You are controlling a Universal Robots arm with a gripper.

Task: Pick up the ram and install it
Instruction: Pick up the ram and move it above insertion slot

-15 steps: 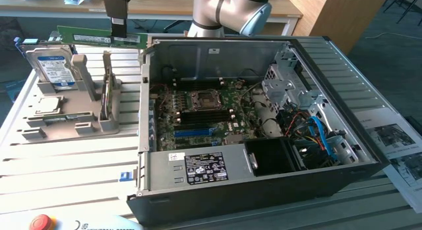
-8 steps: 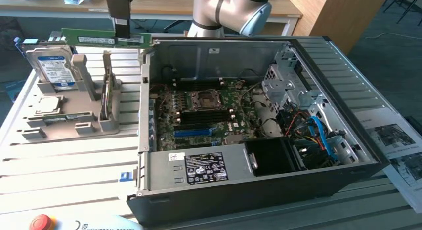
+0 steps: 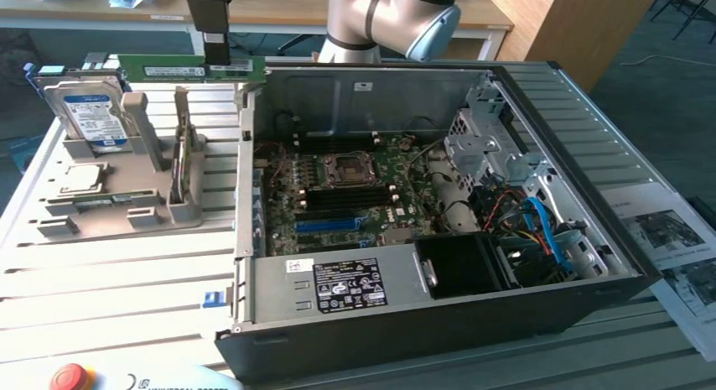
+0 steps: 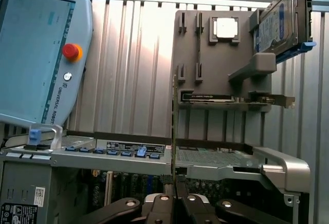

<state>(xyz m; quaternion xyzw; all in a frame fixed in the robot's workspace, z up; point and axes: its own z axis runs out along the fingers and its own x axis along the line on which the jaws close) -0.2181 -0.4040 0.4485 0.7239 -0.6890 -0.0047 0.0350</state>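
Gripper (image 4: 174, 190): 1 unit, on the wrist of the robot arm (image 3: 391, 17). Jaws closed on the ram, pinching its 2 flat faces a little off the middle.

Ram (image 4: 174, 131): 1 green stick with a white label. It is held level in the air and is seen edge-on from the wrist. In the exterior view the ram (image 3: 157, 70) hangs under the gripper (image 3: 213, 61) at the far left corner of the computer case. It hangs higher than the hard drive, and 1 end reaches over the case rim.

Computer case (image 3: 448, 323): 1 black tower, lying on its side with the side panel off.
- Motherboard (image 3: 358, 197): 1 green board with a bare processor socket (image 3: 347, 168) at its middle.
- Power supply (image 3: 335, 285): 1 silver box along the near wall.

Holder (image 3: 123, 214): 1 grey moulded rack, just beside the case on the exterior view's left.
- Hard drive (image 3: 90, 113): 1 unit with a blue-white label, propped upright at the far end.
- Processor chip (image 3: 80, 179): 1 square silver piece, lying flat in a recess.

Control tablet (image 4: 36, 49): 1 grey unit with 1 red button (image 4: 71, 52), on the table near the case.

Table (image 3: 112, 273): 1 slatted aluminium top, bearing everything above.

Papers (image 3: 671, 239): printed sheets at the exterior view's right.
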